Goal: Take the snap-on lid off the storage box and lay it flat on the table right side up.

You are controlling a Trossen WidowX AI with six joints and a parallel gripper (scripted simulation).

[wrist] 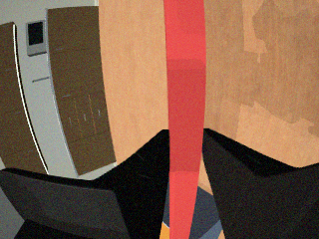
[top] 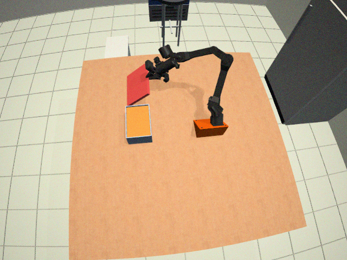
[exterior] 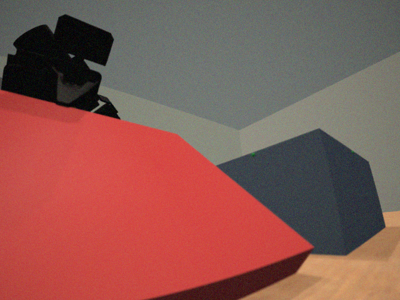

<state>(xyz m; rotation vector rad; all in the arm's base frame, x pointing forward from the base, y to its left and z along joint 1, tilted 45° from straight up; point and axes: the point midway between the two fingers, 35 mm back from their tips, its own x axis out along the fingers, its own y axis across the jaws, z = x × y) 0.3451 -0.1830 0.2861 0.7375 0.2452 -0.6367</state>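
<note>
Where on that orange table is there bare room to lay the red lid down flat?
The gripper holds the red lid tilted, just beyond the open storage box. That spot is tight. Wide bare patches lie left of the box toward the table edge, and across the near half in front of the box and the arm's base.

Top view: high, looking down. Exterior: table-level, close to lid [exterior: 129, 206]. Wrist: along hand [wrist: 182, 179].
</note>
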